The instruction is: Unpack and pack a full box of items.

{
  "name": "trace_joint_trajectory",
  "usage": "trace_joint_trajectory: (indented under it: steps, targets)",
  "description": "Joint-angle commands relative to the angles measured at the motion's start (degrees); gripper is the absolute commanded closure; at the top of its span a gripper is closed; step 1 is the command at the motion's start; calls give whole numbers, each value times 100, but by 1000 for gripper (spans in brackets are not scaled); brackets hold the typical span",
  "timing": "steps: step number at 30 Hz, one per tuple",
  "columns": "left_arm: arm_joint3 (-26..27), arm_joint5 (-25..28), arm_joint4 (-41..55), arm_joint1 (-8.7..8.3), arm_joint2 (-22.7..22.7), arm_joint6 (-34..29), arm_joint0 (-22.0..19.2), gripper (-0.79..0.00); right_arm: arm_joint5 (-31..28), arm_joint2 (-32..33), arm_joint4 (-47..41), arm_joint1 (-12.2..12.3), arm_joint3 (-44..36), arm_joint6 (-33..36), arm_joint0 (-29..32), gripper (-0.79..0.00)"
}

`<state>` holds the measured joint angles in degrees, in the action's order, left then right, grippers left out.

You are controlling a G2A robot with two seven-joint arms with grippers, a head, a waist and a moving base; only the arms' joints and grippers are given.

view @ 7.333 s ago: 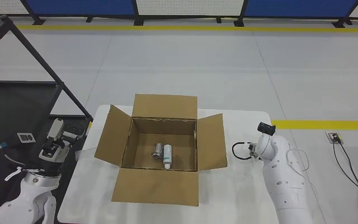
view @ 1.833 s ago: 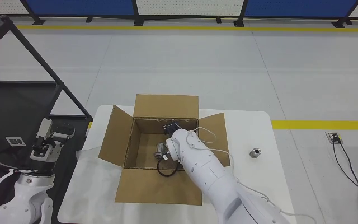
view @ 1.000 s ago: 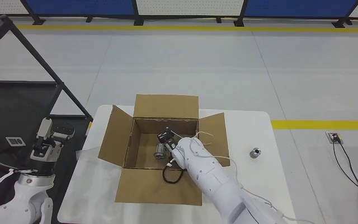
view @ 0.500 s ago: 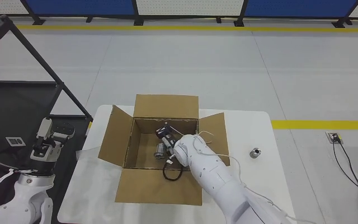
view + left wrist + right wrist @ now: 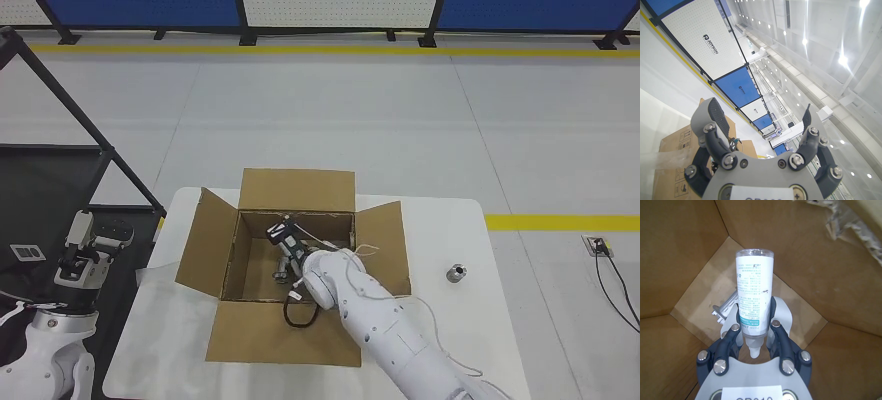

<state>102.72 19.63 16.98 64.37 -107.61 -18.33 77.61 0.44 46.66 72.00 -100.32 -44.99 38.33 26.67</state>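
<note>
From above, the right gripper [image 5: 283, 236] is inside the open box [image 5: 297, 188] at mid-table [image 5: 440, 225]. A small metal piece [image 5: 457, 272] stands near the table's right edge.

In the left wrist view, the left gripper [image 5: 761, 111] has wide, empty jaws.

In the right wrist view, the jaws clamp a white tube [image 5: 753, 294] above what may be a metal fitting [image 5: 725, 308] on the box floor.

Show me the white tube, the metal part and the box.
white tube [image 5: 753, 291], right wrist view, its label.
metal part [image 5: 726, 306], right wrist view, its ribbed side.
box [image 5: 297, 188], top view, its far flap.

overhead down onto box [image 5: 297, 188]; right wrist close inside it, left upward
</note>
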Motion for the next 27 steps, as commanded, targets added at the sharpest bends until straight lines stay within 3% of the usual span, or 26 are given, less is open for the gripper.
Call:
trace_joint_trajectory:
  steps: [1,5,9,23,27]
  targets:
    - [0,0,0,0,0,0,0,-785,38,235,340,191,-1042,294,470,0]
    - [0,0,0,0,0,0,0,-785,-74,680,794,459,-2563,558,1320,0]
    - [0,0,0,0,0,0,0,-785,-320,931,1152,608,-3448,761,1866,0]
    - [0,0,0,0,0,0,0,-785,-452,1025,979,622,-3496,619,1930,0]
    - [0,0,0,0,0,0,0,-785,-579,1445,695,700,-4207,402,2230,0]
